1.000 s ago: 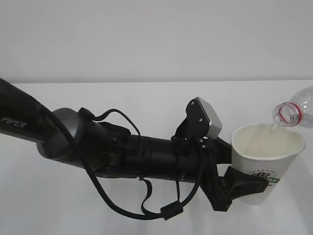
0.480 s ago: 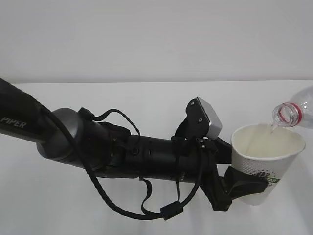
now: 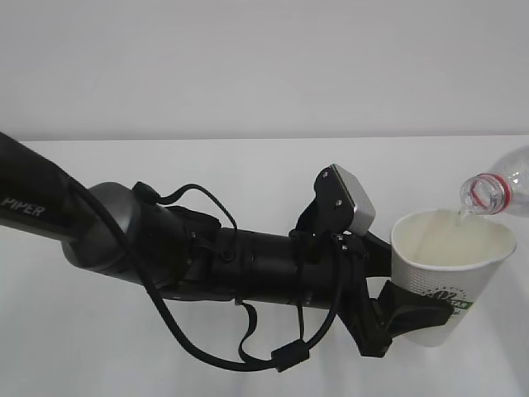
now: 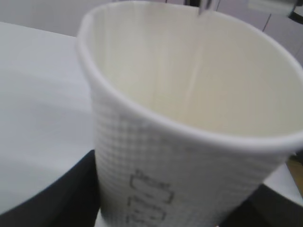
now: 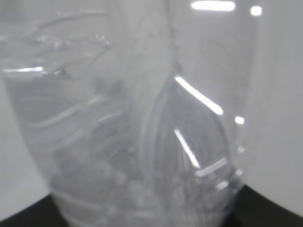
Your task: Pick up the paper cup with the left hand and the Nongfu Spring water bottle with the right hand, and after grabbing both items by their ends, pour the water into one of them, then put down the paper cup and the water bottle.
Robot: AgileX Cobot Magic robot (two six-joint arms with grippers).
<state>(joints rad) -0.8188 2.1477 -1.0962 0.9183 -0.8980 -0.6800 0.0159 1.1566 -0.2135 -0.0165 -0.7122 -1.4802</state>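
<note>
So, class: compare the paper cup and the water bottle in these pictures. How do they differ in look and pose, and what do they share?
The paper cup is white and opaque with a green logo; the water bottle is clear plastic with a red neck ring. The cup stands nearly upright, mouth up; the bottle is tipped, its mouth over the cup's rim. The cup's mouth is wide; the bottle's is narrow. Both are held off the table, each by a gripper.

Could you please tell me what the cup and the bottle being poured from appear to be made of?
Cup: apparently paper, matte white, with a rolled rim, a fine embossed grid on its wall and printed marks; the inside looks smooth, perhaps coated. Bottle: clear, glossy plastic by the look of it; you can see through it, its ribbed wall throws bright highlights in the right wrist view, and a red ring circles the neck.
</note>
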